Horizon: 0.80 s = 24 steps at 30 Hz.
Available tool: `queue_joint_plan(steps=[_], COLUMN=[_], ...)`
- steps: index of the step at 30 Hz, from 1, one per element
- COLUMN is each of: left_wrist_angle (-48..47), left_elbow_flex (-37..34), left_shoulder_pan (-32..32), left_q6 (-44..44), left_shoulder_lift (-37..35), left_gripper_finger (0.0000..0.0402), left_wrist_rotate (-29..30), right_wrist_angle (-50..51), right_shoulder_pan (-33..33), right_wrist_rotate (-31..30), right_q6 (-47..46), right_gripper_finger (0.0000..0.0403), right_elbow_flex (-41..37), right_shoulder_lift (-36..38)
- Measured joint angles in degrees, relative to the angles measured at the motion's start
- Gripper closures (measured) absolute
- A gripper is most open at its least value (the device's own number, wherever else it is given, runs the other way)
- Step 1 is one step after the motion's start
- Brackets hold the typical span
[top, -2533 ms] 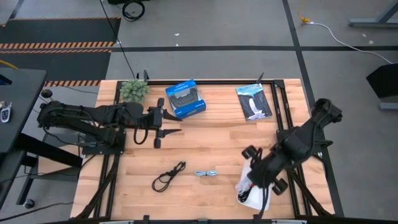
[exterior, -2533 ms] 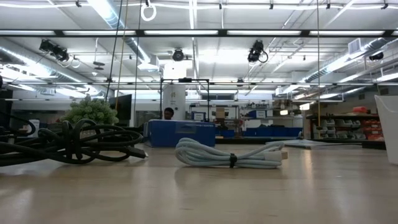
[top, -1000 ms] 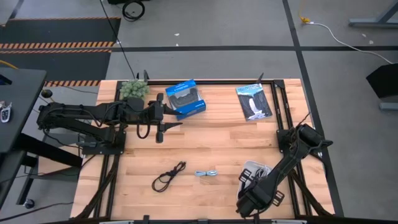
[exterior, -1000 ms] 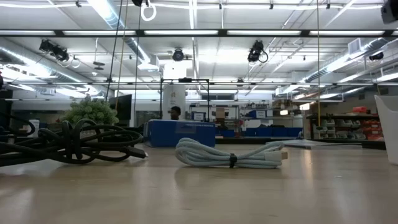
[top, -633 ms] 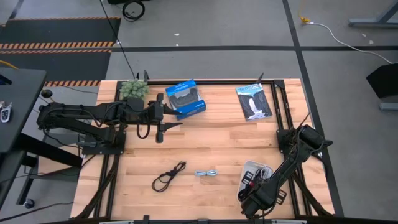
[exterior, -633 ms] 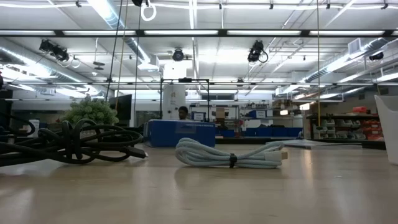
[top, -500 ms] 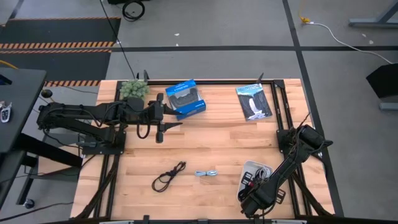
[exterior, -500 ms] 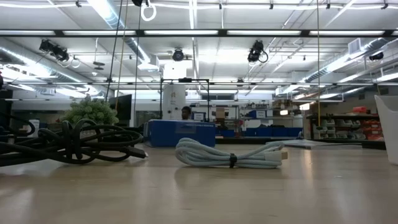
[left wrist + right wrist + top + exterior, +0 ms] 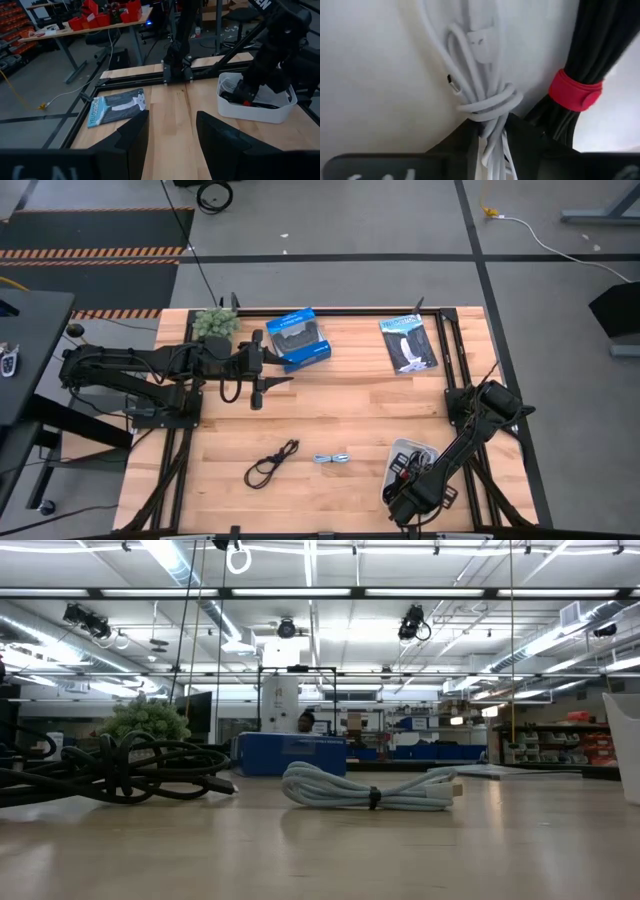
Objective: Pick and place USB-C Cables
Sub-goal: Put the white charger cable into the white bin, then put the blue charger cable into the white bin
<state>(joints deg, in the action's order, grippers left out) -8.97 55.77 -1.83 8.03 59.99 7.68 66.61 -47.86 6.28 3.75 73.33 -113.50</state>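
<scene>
The white bin (image 9: 403, 450) near the table's right near corner holds the white cable (image 9: 480, 95) and the black cable with a red strap (image 9: 575, 90). My right gripper (image 9: 492, 134) reaches down into the bin (image 9: 252, 107), opening around the white cable. The loose black cable (image 9: 271, 464) and the short grey cable (image 9: 332, 459) lie flat on the table near its near edge, also seen in the low view as the black cable (image 9: 110, 773) and the grey cable (image 9: 368, 788). My left gripper (image 9: 272, 385) hovers open over the table's left half. My right gripper is opening around the white cable's coiled bundle just below its wrapped-around middle (image 9: 489, 116), between the two fingers (image 9: 522, 137). It comes from above, pointing down into the bin. The bundle lies against the bin's white floor, next to the black cable.
A blue box (image 9: 298, 338), a dark flat packet (image 9: 408, 343) and a small green plant (image 9: 214, 324) sit along the far edge. The table's black frame rails run down both sides. Bare wood lies between the two arms.
My right arm has moved down into the bin, my left arm has stayed almost still, and the cables on the table have not moved. A person in the room behind the table has walked toward the right.
</scene>
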Motion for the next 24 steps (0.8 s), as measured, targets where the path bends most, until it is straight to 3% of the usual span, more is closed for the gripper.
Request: queue_joint_plan(steps=[14, 21, 24], left_wrist_angle=[-0.11, -0.19, -1.15], left_elbow_flex=[0.00, 0.00, 0.00], left_shoulder_pan=[0.00, 0.00, -0.01], left_q6=[-1.14, -1.36, -1.40], left_shoulder_lift=[0.00, 0.00, 0.00], left_gripper_finger=[0.0230, 0.0230, 0.0230], left_wrist_rotate=[0.00, 0.00, 0.00], right_wrist_angle=[16.84, 12.78, 9.53], right_shoulder_pan=[0.26, 3.18, 4.95], right_wrist_rotate=[-3.82, -26.11, -32.37], right_q6=[-7.98, -10.07, -9.97], right_gripper_finger=[0.0233, 0.0233, 0.0233], right_elbow_flex=[14.73, 24.62, 26.22], right_shoulder_lift=[-0.21, -0.17, 0.90])
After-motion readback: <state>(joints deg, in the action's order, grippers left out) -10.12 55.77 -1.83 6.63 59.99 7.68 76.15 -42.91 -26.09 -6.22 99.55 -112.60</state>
